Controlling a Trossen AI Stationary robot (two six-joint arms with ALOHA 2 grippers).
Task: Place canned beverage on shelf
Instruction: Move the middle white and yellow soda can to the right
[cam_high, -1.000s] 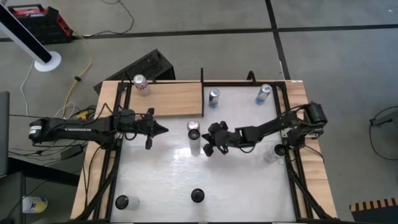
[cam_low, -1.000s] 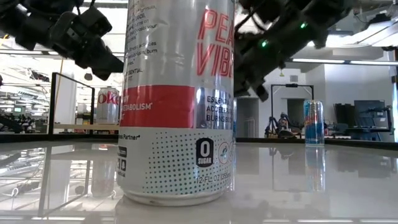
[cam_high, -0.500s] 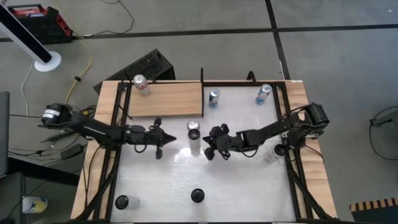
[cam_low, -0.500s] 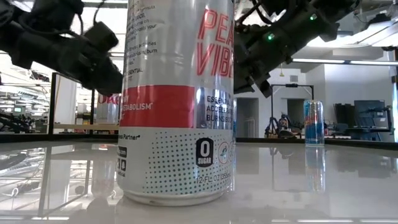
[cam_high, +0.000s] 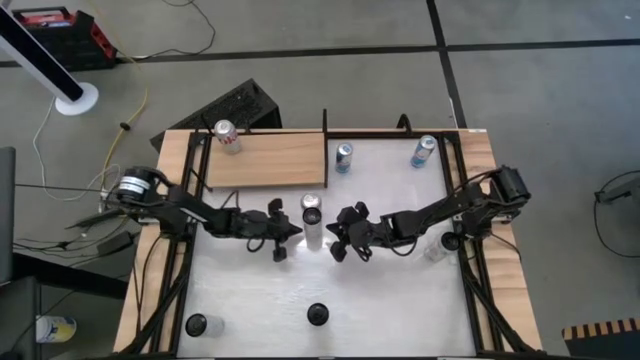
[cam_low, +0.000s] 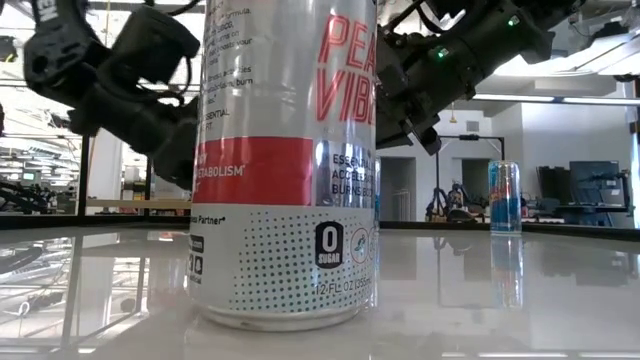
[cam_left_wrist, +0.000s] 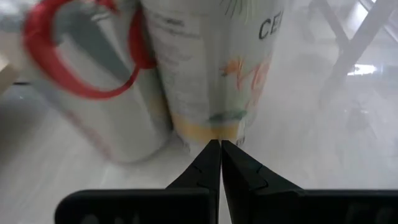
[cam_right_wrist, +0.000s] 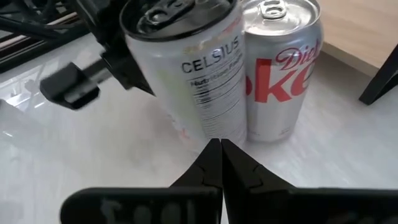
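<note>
both end effectors (cam_high: 292, 233) closed, flanking cans (cam_high: 313, 222)

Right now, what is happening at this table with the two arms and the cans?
Both arms reach toward two cans standing together mid-table: a Celsius can and a Diet Coke can. The left gripper and the right gripper point at them from opposite sides, fingers shut, holding nothing. One can already stands on the shelf.

Bright overhead light is flooding the scene, and the glossy desk (cam_high: 380, 290) is mirroring cans and throwing pale glare. In the left wrist view, a near can (cam_left_wrist: 87, 74) is smearing with blur.
</note>
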